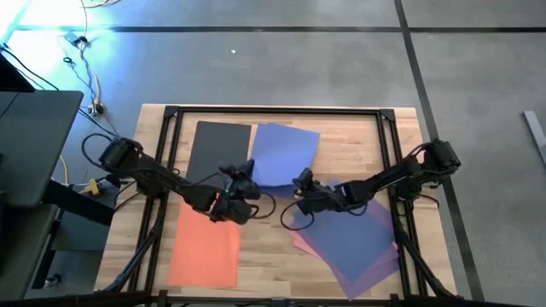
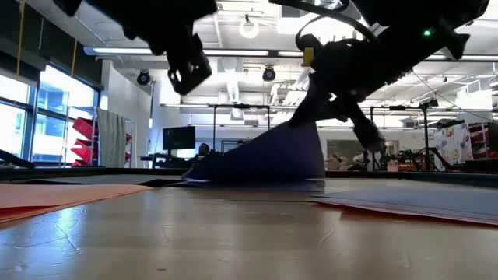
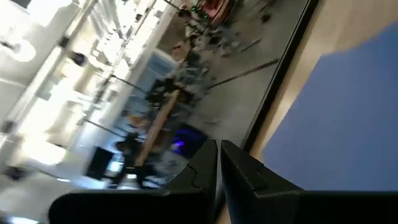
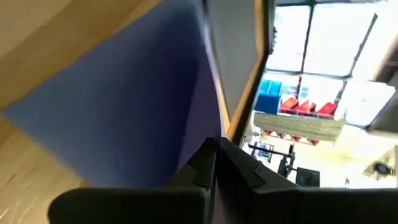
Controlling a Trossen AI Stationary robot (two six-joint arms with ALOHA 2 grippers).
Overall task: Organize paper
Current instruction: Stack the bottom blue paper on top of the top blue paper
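The paper lies spread on the wooden table. A dark grey sheet (image 1: 220, 149) and a blue sheet (image 1: 284, 152) lie at the far middle. An orange sheet (image 1: 205, 247) lies near left. A purple sheet (image 1: 354, 243) lies near right, over a pink one (image 1: 300, 242). My right gripper (image 1: 301, 183) is shut on the blue sheet (image 4: 124, 99), which stands up like a tent (image 2: 268, 155) in the low view. My left gripper (image 1: 247, 200) is shut on nothing; it hangs above the table (image 2: 187, 78) beside the blue sheet (image 3: 348, 124). My right gripper (image 4: 214, 149) pinches the blue sheet at its near edge by the right corner (image 4: 202, 127), between its two fingers. The fingers slant down from the table's right side. That corner is lifted (image 2: 310, 124), and the sheet slopes down from it to its far part, flat on the table.
A black metal frame (image 1: 273, 111) runs along the table's far edge and down both sides. Bare wood shows in the near middle (image 1: 269, 264) between the orange and purple sheets. Cables lie on the floor at the far left (image 1: 85, 68).
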